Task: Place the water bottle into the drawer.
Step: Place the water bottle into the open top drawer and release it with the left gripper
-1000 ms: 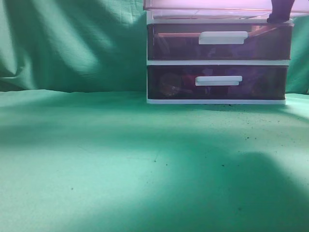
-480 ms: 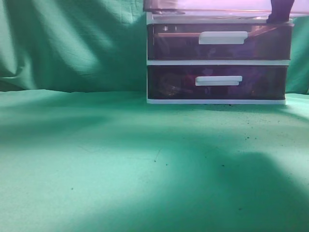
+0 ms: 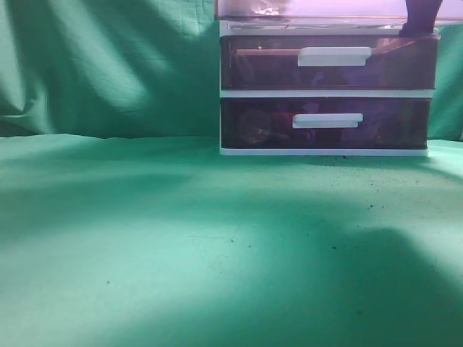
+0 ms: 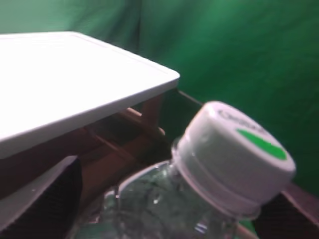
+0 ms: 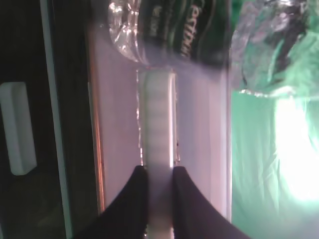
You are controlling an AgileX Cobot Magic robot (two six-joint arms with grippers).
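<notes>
The top drawer (image 3: 311,9) is pulled out, its pink front cut by the exterior view's upper edge. My right gripper (image 5: 158,172) is shut on the drawer's white bar handle (image 5: 157,114); it shows as a dark shape in the exterior view (image 3: 422,18). The clear water bottle (image 4: 234,154), with a white cap marked green, is held in my left gripper (image 4: 169,214), whose dark fingers (image 4: 47,204) flank it. The bottle hangs over the open drawer cavity beside the unit's white top (image 4: 65,84). Its dark label shows through the drawer in the right wrist view (image 5: 179,30).
The two darker purple drawers (image 3: 329,61) below are closed, each with a white handle (image 3: 327,120). The unit stands at the back of a green cloth table (image 3: 181,246) with a green backdrop (image 3: 108,65) behind. A lower handle (image 5: 17,129) shows in the right wrist view.
A glint of the bottle has appeared inside the top drawer at the exterior view's upper edge. The right gripper has not moved.
</notes>
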